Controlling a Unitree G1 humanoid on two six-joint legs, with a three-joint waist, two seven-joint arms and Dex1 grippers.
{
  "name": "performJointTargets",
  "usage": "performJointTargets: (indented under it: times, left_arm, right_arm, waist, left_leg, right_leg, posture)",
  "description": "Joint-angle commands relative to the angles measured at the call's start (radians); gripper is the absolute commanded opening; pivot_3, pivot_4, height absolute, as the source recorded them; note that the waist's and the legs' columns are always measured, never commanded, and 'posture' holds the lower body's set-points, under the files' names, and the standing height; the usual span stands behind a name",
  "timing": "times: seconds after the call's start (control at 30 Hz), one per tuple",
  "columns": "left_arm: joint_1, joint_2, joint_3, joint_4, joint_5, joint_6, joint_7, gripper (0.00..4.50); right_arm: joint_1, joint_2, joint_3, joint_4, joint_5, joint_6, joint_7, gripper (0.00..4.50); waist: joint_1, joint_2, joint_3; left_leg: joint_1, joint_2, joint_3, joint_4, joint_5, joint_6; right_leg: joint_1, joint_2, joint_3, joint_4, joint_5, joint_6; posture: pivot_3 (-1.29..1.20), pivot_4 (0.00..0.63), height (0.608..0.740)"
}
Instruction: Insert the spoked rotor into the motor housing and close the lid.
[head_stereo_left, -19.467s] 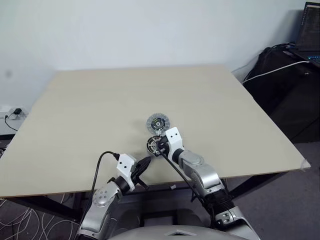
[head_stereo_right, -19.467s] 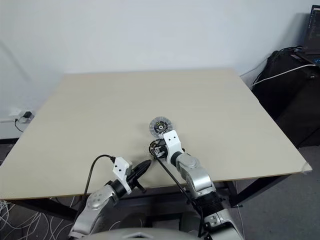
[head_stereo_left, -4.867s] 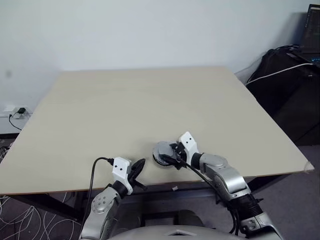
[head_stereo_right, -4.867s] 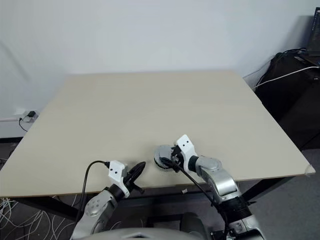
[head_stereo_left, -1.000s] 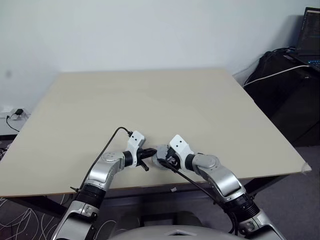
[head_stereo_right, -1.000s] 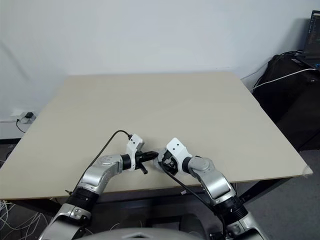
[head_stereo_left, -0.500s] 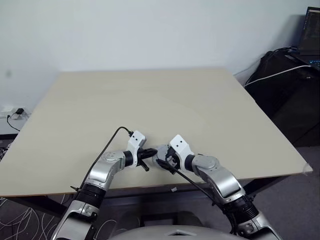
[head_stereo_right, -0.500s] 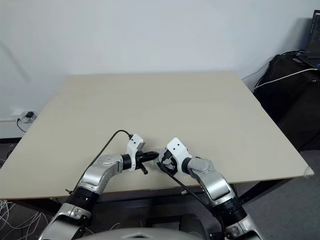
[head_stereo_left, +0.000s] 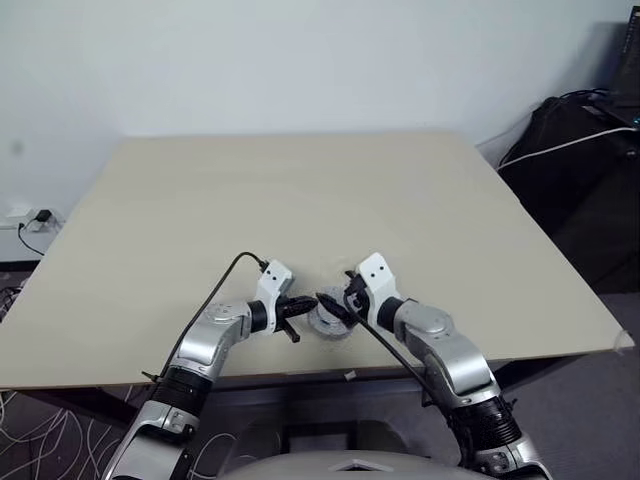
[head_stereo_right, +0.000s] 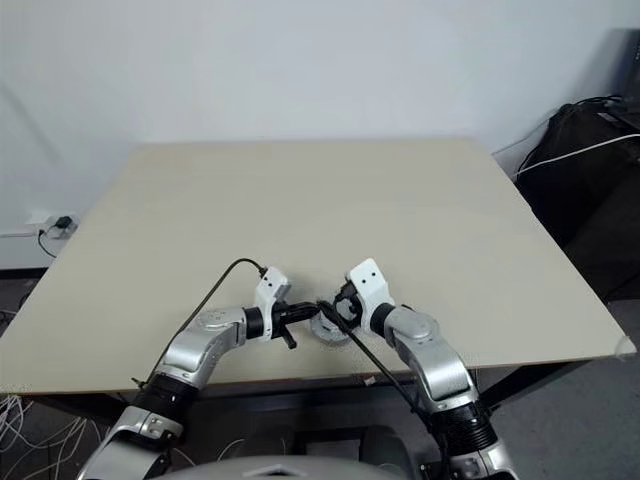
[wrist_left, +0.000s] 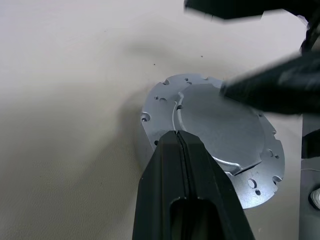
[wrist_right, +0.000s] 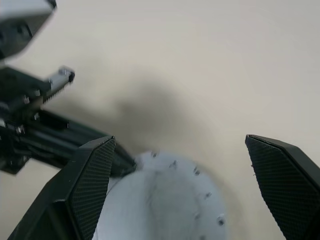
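the left end effector (wrist_left: 178, 145) has its two fingers pressed together with nothing between them, and its tip rests on the near rim of the lid (wrist_left: 220, 127), by the look of it steadying it. the lid lies plain face up with its raised centre showing, near the front edge of the table (head_stereo_left: 300, 190), between the two arms. it looks like machined metal: stiff, fairly heavy for its size, smooth and likely slippery on the flat face, so i judge the notched rim the better place to take hold, pinched across its width. just beyond it, the right end effector (wrist_right: 182, 165) hovers over the far side with its fingers spread wide, holding nothing.

the motor housing and the spoked rotor cannot be made out; if they sit under the lid, the lid covers them, and whether it is seated flush all round is hard to tell. the right fingers blur across the far rim in the left wrist view.
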Motion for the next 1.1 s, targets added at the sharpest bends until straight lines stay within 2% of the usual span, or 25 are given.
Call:
performJointTargets:
  times: [0.03,0.33,0.6,0.8,1.1]
  left_arm:
    - [0.003,-0.007,-0.016,-0.001,0.002,0.008,-0.007,0.00]
    - [-0.002,-0.007,-0.024,0.004,0.005,0.010,-0.020,0.00]
    - [-0.013,-0.009,-0.030,0.015,0.007,0.011,-0.031,0.00]
    - [-0.016,-0.010,-0.031,0.018,0.007,0.008,-0.033,0.00]
    - [-0.014,-0.005,-0.028,0.014,0.008,0.007,-0.032,0.00]
  right_arm:
    - [0.007,-0.009,-0.067,-0.097,0.049,0.045,-0.010,4.48]
    - [0.065,0.015,-0.247,-0.244,0.192,0.373,-0.103,4.48]
    - [0.023,0.219,-0.484,-0.220,0.400,0.696,-0.205,4.48]
    - [0.007,0.292,-0.522,-0.174,0.408,0.780,-0.268,4.48]
    - [-0.011,0.316,-0.531,-0.097,0.411,0.820,-0.310,4.48]
  waist:
    - [0.004,0.000,0.000]
    - [0.008,0.000,0.000]
    - [0.008,0.001,0.000]
    - [0.007,0.004,-0.002]
    - [0.005,0.008,-0.005]
  left_leg:
    - [0.000,0.000,0.000,0.000,0.000,0.000]
    - [-0.001,0.000,0.000,0.000,0.000,0.001]
    - [-0.001,0.000,0.000,0.000,0.000,0.001]
    - [-0.001,-0.001,0.001,0.000,0.000,0.001]
    - [0.000,-0.001,0.001,0.000,0.000,0.001]
  right_leg:
    - [0.000,0.000,0.000,0.000,0.000,0.000]
    - [0.000,-0.001,0.000,0.000,0.000,-0.001]
    - [0.000,-0.001,0.000,0.000,0.000,-0.001]
    - [0.000,-0.001,0.000,0.000,0.000,-0.001]
    - [0.000,-0.001,0.001,0.000,0.000,0.000]
  posture:
    - [0.00,0.000,0.740]
    - [0.00,0.000,0.740]
    - [0.00,0.000,0.740]
    - [0.00,0.000,0.740]
    - [0.00,0.000,0.740]
